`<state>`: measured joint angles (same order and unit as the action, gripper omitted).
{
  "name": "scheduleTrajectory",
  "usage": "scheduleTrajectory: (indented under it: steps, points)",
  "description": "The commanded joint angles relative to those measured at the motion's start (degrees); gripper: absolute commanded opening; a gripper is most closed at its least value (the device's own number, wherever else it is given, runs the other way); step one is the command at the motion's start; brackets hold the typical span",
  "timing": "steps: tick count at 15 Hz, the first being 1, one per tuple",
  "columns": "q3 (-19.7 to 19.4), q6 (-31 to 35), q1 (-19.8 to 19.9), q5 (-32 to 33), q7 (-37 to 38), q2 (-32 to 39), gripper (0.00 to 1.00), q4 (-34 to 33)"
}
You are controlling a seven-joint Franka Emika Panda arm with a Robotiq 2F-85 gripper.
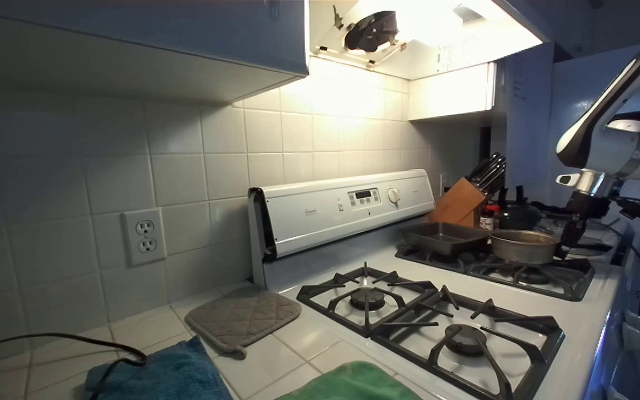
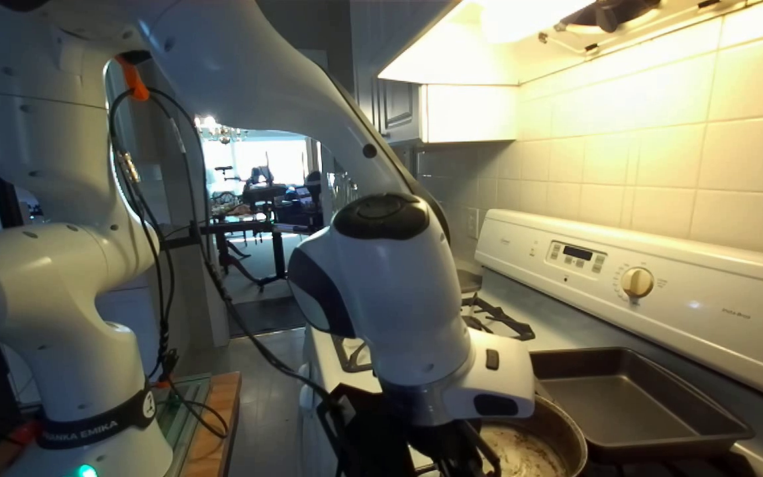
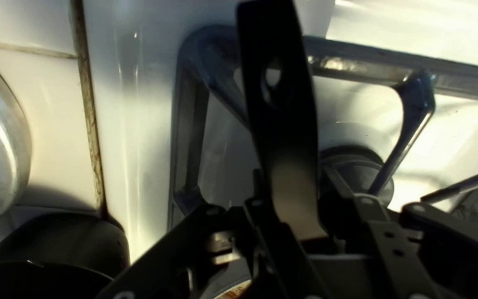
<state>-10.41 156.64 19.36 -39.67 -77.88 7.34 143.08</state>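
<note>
Your arm [image 1: 623, 145], in an exterior view: extended from the right, wrist [image 1: 595, 182] bent down. Your jaws: astride the black handle [image 3: 286, 128]; whether gripping, cannot tell. Pan [image 1: 521, 253]: just left, far stove [image 1: 520, 296].

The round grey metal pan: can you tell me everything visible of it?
The round grey metal pan sits upright on a black metal burner grate, beside a dark rectangular baking pan. Its inside looks pale and stained. A long black handle with a hole near its end runs between the jaws of the black robot gripper; whether they touch it is unclear.
</note>
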Motion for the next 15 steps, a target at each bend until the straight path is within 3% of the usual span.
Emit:
scheduleTrajectory:
  steps: [1, 10, 15]
  points:
    - [0.33, -1.42, 0.58, -2.05, -2.07, 0.15, 0.11, -0.87]
    - [-1.51, -8.19, 1.48, 1.25, -5.11, -3.66, 0.11, 0.09]
    - [-2.97, -6.67, 0.53, 2.09, -5.64, -4.90, 0.11, 0.43]
